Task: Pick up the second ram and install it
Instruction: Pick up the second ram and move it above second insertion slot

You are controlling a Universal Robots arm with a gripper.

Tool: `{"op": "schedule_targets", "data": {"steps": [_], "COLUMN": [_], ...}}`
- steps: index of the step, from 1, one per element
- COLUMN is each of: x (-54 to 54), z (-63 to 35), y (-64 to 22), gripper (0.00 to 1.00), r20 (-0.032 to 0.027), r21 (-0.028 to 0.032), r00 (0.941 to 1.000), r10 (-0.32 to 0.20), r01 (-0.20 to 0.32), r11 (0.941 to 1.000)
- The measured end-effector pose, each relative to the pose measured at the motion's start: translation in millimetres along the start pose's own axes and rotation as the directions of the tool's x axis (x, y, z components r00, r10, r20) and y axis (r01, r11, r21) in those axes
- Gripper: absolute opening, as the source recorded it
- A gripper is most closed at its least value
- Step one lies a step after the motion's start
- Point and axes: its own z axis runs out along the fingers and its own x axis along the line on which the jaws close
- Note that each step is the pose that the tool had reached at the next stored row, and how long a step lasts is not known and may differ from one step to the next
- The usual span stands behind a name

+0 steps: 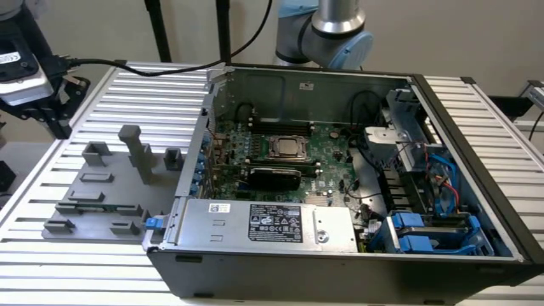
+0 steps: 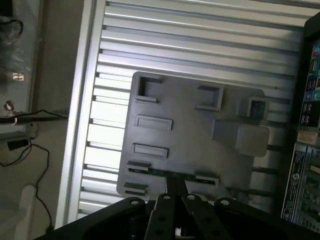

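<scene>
The second ram is a thin green stick standing on edge between two grey holder blocks, near the front of the grey fixture plate on the exterior view's left. In the wrist view the ram is a dark narrow strip just beyond my fingertips. My black gripper hangs high above the left part of the plate, close to above the ram. Its fingers are pressed together and hold nothing, so my gripper is shut.
An open computer case takes up the exterior view's right, with the motherboard, its CPU socket and long black slots inside. Grey fixture blocks, one a tall post, rise from the plate. A black cable runs over the slatted table.
</scene>
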Motion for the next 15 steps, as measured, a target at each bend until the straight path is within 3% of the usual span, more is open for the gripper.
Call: {"op": "schedule_targets", "data": {"steps": [3,7,11,15], "x": [0.0,-0.1,-0.1,-0.1], "z": [0.6,1.3,2.1,2.8], "y": [0.0,-0.1,-0.1,-0.1], "gripper": [0.11,0.11,0.11,0.11], "r20": [-0.0036,-0.0065,-0.009,-0.0117], "r21": [0.001,0.0027,0.0042,0.0056], "r00": [0.9986,0.992,0.9802,0.9631], "r10": [-0.053,-0.126,-0.198,-0.269], "r01": [0.053,0.126,0.198,0.269], "r11": [0.9986,0.992,0.9802,0.9632]}}
